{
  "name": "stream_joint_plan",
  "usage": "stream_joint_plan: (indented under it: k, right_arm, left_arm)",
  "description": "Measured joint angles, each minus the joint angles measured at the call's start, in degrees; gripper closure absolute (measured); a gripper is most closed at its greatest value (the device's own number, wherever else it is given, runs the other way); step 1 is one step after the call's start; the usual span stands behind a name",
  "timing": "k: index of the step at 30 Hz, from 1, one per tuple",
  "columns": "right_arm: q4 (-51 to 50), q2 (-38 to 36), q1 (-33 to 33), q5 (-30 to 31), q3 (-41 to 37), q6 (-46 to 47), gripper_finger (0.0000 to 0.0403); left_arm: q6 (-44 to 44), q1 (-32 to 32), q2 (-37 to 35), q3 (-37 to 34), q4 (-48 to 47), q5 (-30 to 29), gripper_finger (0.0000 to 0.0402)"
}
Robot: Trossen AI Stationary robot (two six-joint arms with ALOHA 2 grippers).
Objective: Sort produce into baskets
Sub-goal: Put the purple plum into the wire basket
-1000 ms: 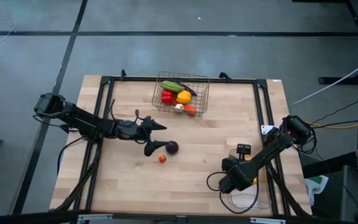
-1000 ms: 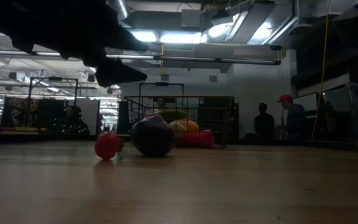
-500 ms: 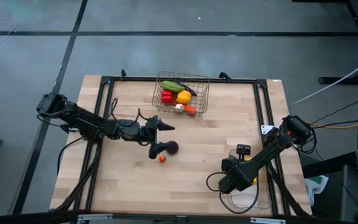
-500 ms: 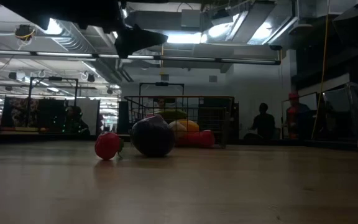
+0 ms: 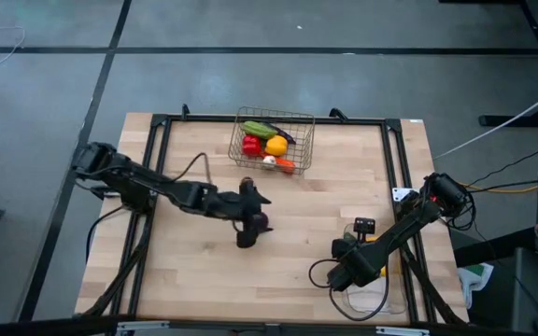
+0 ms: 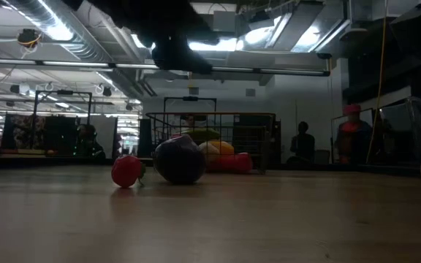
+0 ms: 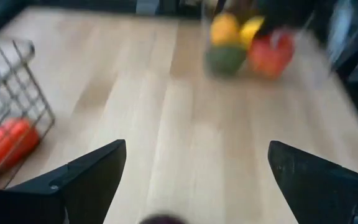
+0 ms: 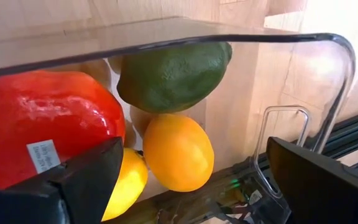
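Note:
A purple toy fruit (image 5: 263, 222) and a small red one (image 6: 126, 171) rest on the wooden table near its middle. My left gripper (image 5: 253, 220) hangs open above them, a finger on either side of the purple fruit (image 6: 179, 159), and hides the red one in the high view. The wire-mesh basket (image 5: 274, 140) at the far middle holds red, yellow, green and orange produce. My right gripper (image 5: 342, 273) is open at the near right, over the clear tray (image 8: 291, 43), which holds a red pepper (image 8: 42, 118), a green fruit (image 8: 173, 74), an orange one (image 8: 178, 152) and a yellow one.
Black frame rails (image 5: 162, 149) run along the table's left, far and right sides. A small black device (image 5: 365, 225) is mounted on the right arm. Bare wood lies at the near left. People show in the room beyond the table (image 6: 302, 142).
My left gripper has gone toward the table's right edge, from beside the two loose fruits to directly over them, and now covers the small red one from above. The fruits have stayed in place.

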Motion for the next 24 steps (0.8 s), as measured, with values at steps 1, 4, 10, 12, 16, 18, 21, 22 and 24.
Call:
stream_joint_plan:
  k: [1, 4, 10, 12, 16, 18, 21, 22, 24]
  right_arm:
    - [0.0, 0.0, 0.0, 0.0, 0.0, 0.0, 0.001]
    - [0.0, 0.0, 0.0, 0.0, 0.0, 0.0, 0.001]
    - [0.0, 0.0, 0.0, 0.0, 0.0, 0.0, 0.001]
    - [0.1, 0.0, 0.0, 0.0, 0.0, 0.0, 0.001]
    - [0.1, 0.0, 0.0, 0.0, 0.0, 0.0, 0.001]
    - [0.2, 0.0, 0.0, 0.0, 0.0, 0.0, 0.001]
    - [0.3, 0.0, 0.0, 0.0, 0.0, 0.0, 0.001]
    - [0.3, 0.0, 0.0, 0.0, 0.0, 0.0, 0.001]
    - [0.3, 0.0, 0.0, 0.0, 0.0, 0.0, 0.001]
  left_arm:
    - [-0.1, 0.1, 0.7, 1.6, -3.8, 0.0, 0.0011]
    - [-0.2, 0.3, 2.7, 4.8, -13.9, 0.0, 0.0011]
    - [-2.7, 1.1, 5.3, 6.2, -21.6, 0.1, 0.0011]
    - [-3.4, 1.5, 6.2, 6.2, -21.8, 0.2, 0.0011]
    - [-3.8, 2.1, 8.9, 6.2, -21.7, 0.3, 0.0011]
    - [-3.9, 2.4, 10.5, 6.2, -21.8, 0.6, 0.0011]
    - [-4.0, 2.7, 12.3, 6.2, -21.6, 1.8, 0.0011]
    - [-4.0, 2.7, 12.9, 6.2, -21.4, 2.2, 0.0011]
    - [-4.0, 2.6, 14.0, 6.2, -21.7, 2.4, 0.0011]
